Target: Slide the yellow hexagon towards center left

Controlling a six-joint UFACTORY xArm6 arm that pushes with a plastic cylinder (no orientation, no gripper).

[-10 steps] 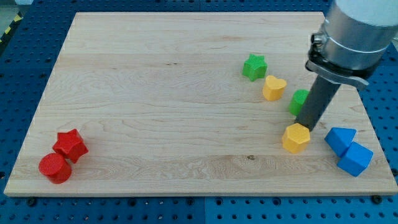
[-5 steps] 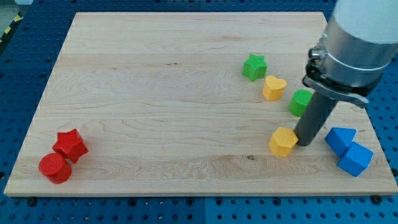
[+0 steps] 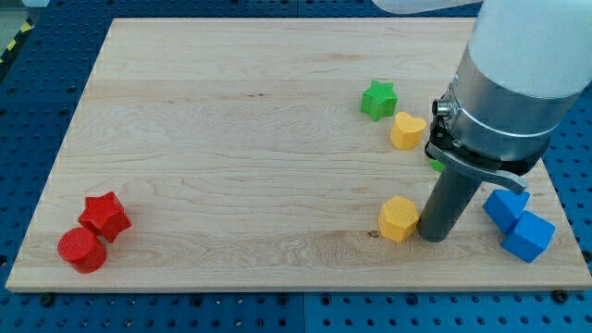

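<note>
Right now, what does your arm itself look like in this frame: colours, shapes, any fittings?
At the view's right, my arm is a wide cylinder, white above and grey below. A dark metal clamp ring with small bolts circles its base. Below that hangs a straight dark grey rod, round in section, ending in my tip. No cables or markings show.
</note>
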